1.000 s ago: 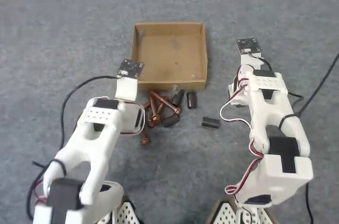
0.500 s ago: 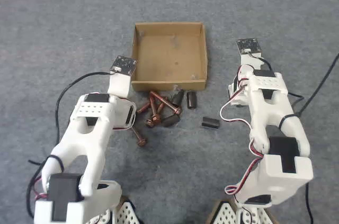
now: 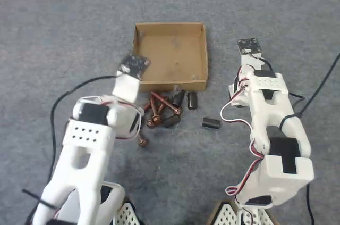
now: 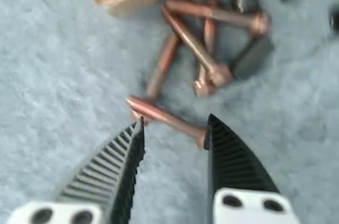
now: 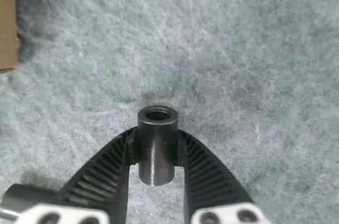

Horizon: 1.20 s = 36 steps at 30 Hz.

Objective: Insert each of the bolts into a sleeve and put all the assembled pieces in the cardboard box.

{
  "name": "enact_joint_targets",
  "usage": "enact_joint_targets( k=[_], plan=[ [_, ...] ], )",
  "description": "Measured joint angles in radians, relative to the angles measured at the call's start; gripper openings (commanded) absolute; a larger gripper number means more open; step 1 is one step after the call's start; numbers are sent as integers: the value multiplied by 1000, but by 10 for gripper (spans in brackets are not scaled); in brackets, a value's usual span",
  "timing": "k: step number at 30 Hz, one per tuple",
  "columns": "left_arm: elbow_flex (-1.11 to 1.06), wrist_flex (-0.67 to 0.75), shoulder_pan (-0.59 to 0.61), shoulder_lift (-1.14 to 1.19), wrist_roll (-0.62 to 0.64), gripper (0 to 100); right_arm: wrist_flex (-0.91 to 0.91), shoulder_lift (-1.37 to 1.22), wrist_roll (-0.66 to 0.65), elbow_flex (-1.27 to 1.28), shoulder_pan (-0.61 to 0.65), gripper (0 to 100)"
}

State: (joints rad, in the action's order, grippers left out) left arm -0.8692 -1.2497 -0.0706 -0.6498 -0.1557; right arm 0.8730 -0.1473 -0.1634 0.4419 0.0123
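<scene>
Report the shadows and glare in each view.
High view: even light, no glare, faint shadow in front of the cardboard box. Left wrist view: soft sheen on the bolts. Right wrist view: dark shadow beside the box, a faint one past the sleeve in the right hand.

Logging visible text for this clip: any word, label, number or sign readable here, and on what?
None readable. The cardboard box is plain; the bolts and the sleeve held in the right gripper show no marks; the wrist boards are too small to read.
</scene>
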Motion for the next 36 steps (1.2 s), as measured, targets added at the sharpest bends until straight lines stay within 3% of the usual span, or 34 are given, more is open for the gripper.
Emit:
enact_joint_targets(
  k=[5, 10, 19, 22, 29, 33, 36],
  plan=[
    [-118, -18, -40, -11, 43, 180, 0, 0, 0, 0, -3, 6],
    [-285, 120, -57, -15, 98, 180, 0, 0, -9, 0, 0, 6],
    [-345, 212, -87, -21, -54, 180, 0, 0, -26, 0, -2, 6],
    [-345, 216, -75, -21, 58, 180, 0, 0, -26, 0, -2, 6],
    [-394, 285, -75, -21, 488, 180, 0, 0, -64, 0, 2, 6],
    [-436, 358, -75, -21, 532, 175, 0, 0, -74, 0, 9, 6],
    [-436, 362, -75, -21, 535, 104, 0, 0, -77, 0, 5, 6]
  ],
)
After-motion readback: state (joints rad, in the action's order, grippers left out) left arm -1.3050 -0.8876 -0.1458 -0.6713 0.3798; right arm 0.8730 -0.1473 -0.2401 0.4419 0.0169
